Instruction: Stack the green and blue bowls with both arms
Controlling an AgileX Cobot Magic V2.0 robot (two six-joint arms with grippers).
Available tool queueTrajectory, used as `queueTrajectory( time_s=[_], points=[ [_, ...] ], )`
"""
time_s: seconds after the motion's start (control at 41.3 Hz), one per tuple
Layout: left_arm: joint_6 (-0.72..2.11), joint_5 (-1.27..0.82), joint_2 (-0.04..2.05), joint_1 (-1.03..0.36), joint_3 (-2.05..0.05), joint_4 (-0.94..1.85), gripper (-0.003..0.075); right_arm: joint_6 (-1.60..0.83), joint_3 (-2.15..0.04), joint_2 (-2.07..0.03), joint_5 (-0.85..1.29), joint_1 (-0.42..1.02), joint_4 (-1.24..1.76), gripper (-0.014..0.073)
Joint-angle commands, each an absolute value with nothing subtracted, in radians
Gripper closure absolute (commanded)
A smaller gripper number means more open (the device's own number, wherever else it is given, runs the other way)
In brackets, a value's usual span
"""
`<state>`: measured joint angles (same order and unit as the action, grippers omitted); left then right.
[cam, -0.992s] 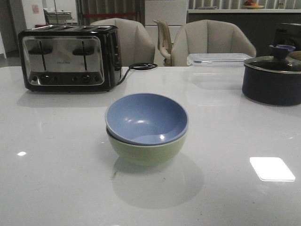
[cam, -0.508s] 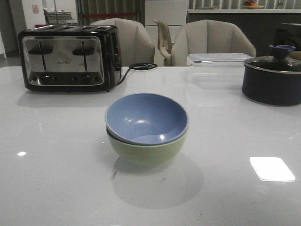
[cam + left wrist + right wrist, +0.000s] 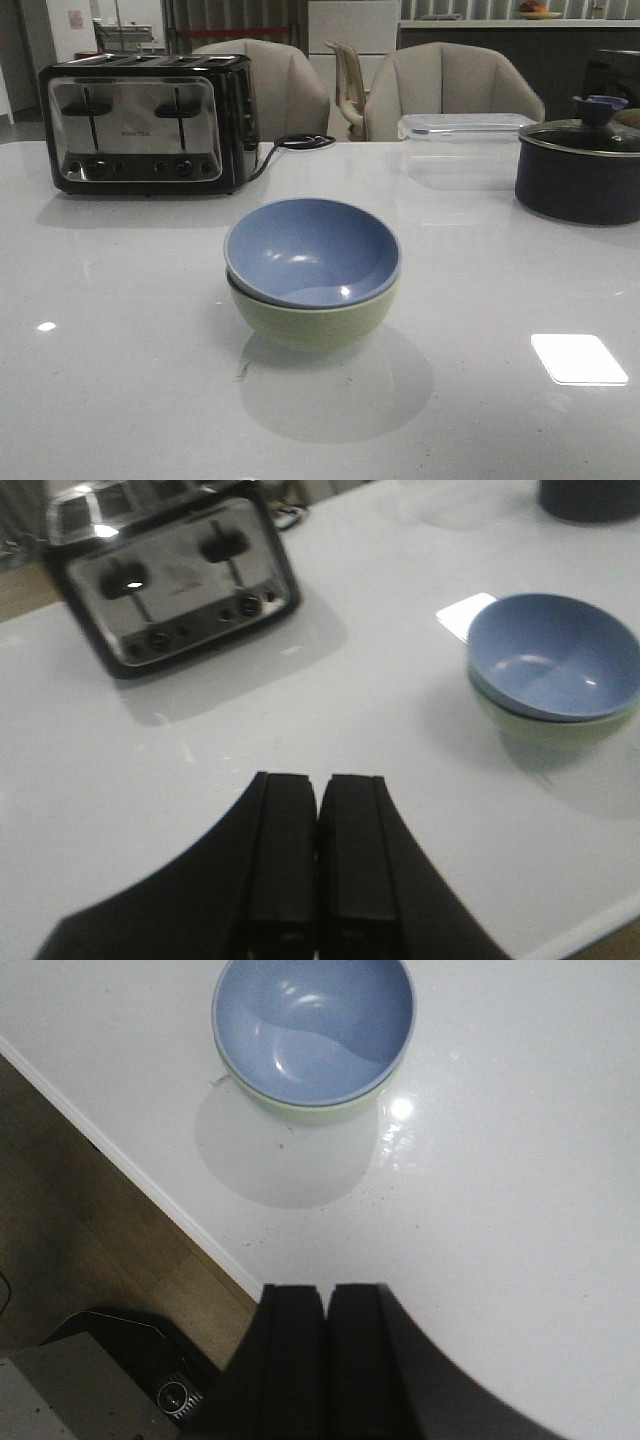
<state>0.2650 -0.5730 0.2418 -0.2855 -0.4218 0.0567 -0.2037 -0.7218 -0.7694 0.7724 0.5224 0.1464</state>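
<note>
A blue bowl (image 3: 312, 251) sits nested inside a green bowl (image 3: 312, 322) on a white table (image 3: 120, 340). Both pincers, left (image 3: 317, 852) and right (image 3: 326, 1345), are pressed together, holding nothing, well apart from the stacked bowls ahead of them.

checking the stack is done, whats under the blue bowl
The green bowl sits directly under the blue bowl, which nests inside it, slightly tilted. Only the green bowl's outer wall and a sliver of its rim show; its inside is covered. The table lies beneath both.
</note>
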Motion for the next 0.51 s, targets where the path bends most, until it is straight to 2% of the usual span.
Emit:
queueTrajectory(
  time_s=[0.0,0.145,0.266,0.484],
  points=[
    [0.255,-0.433,0.138,-0.205,-0.358,0.059,0.0620,-0.203,-0.748,-0.762,0.716,0.518,0.158,0.0554],
    [0.185,-0.310,0.028,-0.127,-0.210,0.028,0.0620,-0.203,-0.748,-0.762,0.716,0.518,0.158,0.0554],
    [0.083,-0.210,-0.020,-0.120,-0.117,-0.027,0.0620,-0.203,-0.748,-0.762,0.716,0.518,0.158,0.0554],
    [0.071,0.020,-0.023,-0.117,0.012,-0.025,0.0620,-0.203,-0.748,-0.762,0.717,0.518,0.158,0.0554]
  ],
)
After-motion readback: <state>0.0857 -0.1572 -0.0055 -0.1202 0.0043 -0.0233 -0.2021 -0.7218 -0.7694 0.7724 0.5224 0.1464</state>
